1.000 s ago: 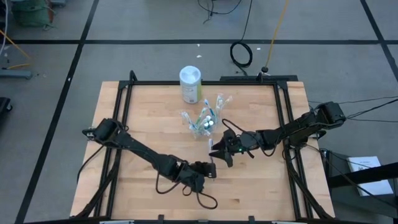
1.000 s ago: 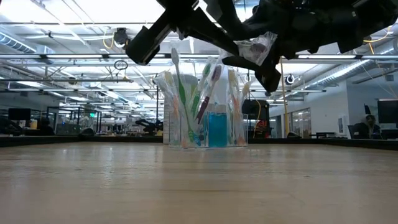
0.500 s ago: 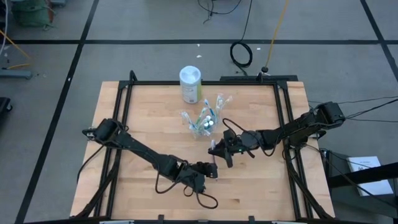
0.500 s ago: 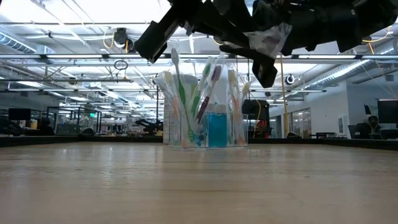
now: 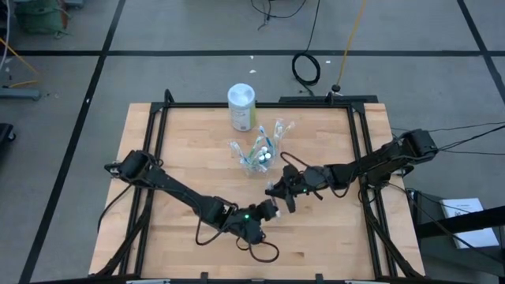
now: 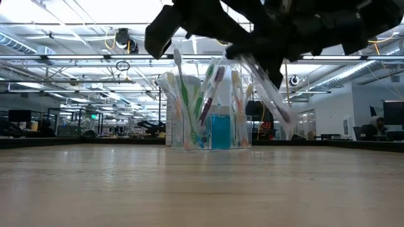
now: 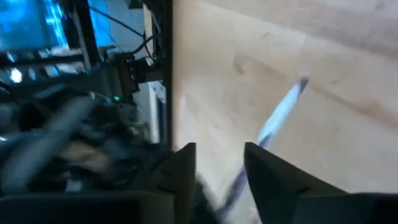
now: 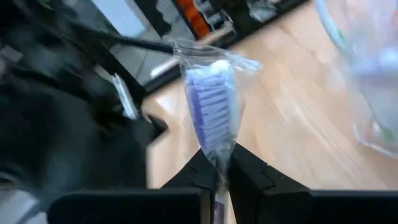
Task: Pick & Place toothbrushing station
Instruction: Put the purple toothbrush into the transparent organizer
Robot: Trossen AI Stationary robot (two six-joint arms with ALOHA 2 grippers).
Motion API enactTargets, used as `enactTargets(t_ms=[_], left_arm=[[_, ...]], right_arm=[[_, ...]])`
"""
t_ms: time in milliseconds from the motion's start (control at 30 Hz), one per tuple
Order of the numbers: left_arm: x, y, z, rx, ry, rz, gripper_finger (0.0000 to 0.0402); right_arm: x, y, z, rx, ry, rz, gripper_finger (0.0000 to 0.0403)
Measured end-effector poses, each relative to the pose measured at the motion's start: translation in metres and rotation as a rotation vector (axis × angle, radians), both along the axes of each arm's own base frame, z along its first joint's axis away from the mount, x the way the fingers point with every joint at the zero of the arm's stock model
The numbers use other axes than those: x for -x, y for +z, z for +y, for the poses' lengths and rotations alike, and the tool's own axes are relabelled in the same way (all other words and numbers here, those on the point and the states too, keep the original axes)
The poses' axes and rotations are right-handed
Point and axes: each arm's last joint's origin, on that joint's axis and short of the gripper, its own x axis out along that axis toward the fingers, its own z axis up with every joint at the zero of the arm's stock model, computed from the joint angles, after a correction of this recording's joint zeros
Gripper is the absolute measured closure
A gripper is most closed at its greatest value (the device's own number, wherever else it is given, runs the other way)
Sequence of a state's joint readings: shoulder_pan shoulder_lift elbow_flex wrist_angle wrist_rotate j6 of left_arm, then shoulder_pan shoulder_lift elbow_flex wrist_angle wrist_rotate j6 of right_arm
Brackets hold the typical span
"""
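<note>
- Toothbrush [image 8: 213, 118] in a clear wrapper, with purple bristles, sits pinched between the right gripper's [image 8: 217, 171] closed fingers; its bristle end sticks out past the fingertips.
- From the table-level camera the wrapped brush slants down below the dark arms, off the wood.
- Left gripper [image 7: 219, 163] is just beside the right gripper [image 5: 278, 192], on the side away from the cup; its fingers stand apart with the thin handle lying between them, and I cannot tell whether they touch it.
- Clear plastic cup [image 5: 256, 155] stands upright just beyond the right gripper, holding pastel toothbrushes [image 6: 180, 94] and small bottles of teal liquid.
- White canister [image 5: 241, 106] with a green label stands farther out, behind the cup on the wooden table [image 5: 189, 150].
</note>
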State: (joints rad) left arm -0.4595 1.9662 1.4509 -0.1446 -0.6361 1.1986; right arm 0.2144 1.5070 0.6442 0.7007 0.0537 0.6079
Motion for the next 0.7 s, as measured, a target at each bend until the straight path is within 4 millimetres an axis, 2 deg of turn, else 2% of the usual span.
enactTargets(t_ms=[133,300,400,500,600,700], left_arm=[[0.004,0.001,-0.007,0.132,0.058,-0.036,0.0226],[0.013,0.009,-0.015,0.378,0.187,-0.101,0.0216],[0.025,0.028,-0.009,0.541,0.331,-0.164,0.0216],[0.043,0.051,0.005,0.666,0.451,-0.165,0.0216],[0.063,0.075,0.023,0.793,0.547,-0.164,0.0215],[0.081,0.106,0.038,0.932,0.595,-0.229,0.0215]], right_arm=[[0.000,-0.002,-0.003,0.049,0.006,0.018,0.0390],[0.003,-0.002,-0.010,0.169,0.013,0.057,0.0387],[0.009,0.004,-0.012,0.238,0.024,0.072,0.0390],[0.019,0.020,-0.013,0.334,-0.040,0.053,0.0391],[0.029,0.036,-0.014,0.493,-0.184,0.023,0.0388],[0.034,0.054,-0.016,0.622,-0.402,-0.056,0.0388]])
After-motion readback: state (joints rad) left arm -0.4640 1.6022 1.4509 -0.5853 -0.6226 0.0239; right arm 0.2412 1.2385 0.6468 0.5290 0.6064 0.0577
